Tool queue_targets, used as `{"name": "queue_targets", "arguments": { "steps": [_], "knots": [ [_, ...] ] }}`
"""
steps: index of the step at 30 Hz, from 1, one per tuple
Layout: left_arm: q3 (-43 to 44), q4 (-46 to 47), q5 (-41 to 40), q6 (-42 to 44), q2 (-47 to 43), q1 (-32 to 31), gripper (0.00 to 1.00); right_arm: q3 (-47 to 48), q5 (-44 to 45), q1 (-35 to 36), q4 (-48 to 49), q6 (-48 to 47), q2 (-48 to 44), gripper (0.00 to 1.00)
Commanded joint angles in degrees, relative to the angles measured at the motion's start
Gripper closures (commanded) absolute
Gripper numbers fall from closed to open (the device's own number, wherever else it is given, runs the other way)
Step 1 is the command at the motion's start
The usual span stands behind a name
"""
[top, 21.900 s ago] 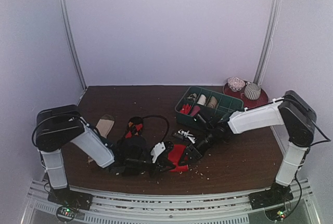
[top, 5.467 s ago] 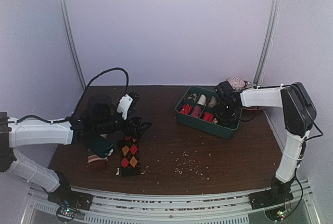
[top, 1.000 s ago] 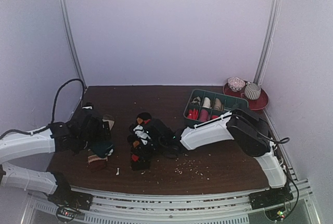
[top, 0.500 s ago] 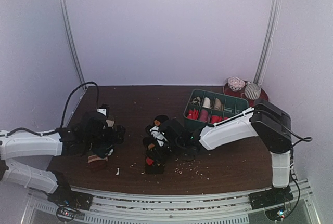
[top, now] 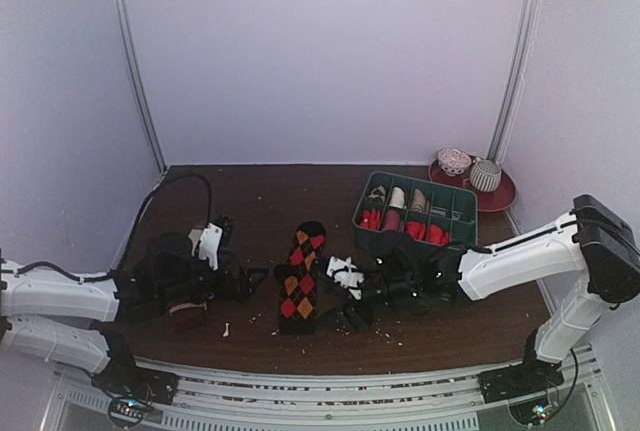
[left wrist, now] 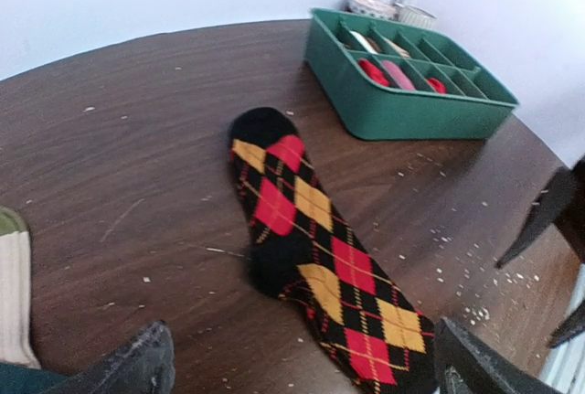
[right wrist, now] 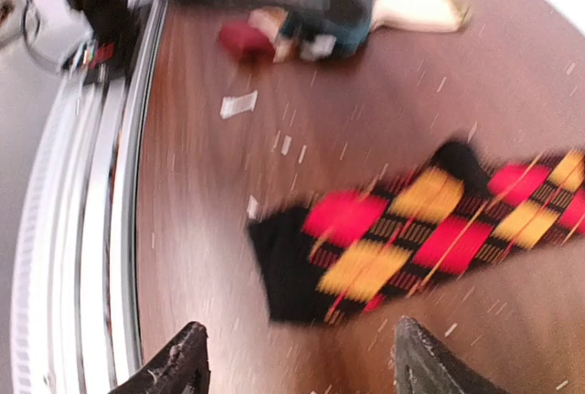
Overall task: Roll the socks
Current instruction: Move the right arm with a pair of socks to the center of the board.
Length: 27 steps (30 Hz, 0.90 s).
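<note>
The black argyle sock (top: 302, 278) lies flat and straight on the dark wooden table (top: 250, 201), toe toward the back. In the left wrist view the sock (left wrist: 322, 261) runs diagonally between my fingers. In the right wrist view its blurred cuff end (right wrist: 402, 239) lies just ahead of the fingers. My left gripper (top: 252, 279) hovers low just left of the sock, open and empty (left wrist: 302, 378). My right gripper (top: 342, 303) sits just right of the sock, also open and empty (right wrist: 302, 371). Neither touches the sock.
A green divided tray (top: 415, 213) at the back right holds several rolled socks, some of them red. Behind it stands a red plate (top: 497, 196) with two bowls. By my left arm lies a pile: a dark red bundle (right wrist: 242, 39), a teal piece (right wrist: 340, 17), a beige sock (right wrist: 420, 8). Crumbs dot the table.
The right gripper was on the bunched argyle sock and dragged it rightward. It has now let go and drawn back to the right, and the sock lies flat. The left gripper moved closer.
</note>
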Motion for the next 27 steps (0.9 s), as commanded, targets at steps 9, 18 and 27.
{"name": "queue_targets", "arguments": {
  "steps": [9, 18, 27],
  "knots": [
    [-6.3, 15.3, 10.8, 4.4, 3.8, -5.8, 0.02, 1.7, -3.4, 2.4, 5.4, -13.5, 12.4, 0.32],
    [-7.1, 17.6, 12.0, 4.3, 7.8, -5.9, 0.03, 1.1, -0.5, 2.6, 11.3, -14.9, 15.2, 0.33],
    [-7.2, 17.6, 12.9, 5.4, 8.6, -5.8, 0.04, 5.7, 4.0, 2.3, 7.7, -15.2, 20.9, 0.4]
  ]
}}
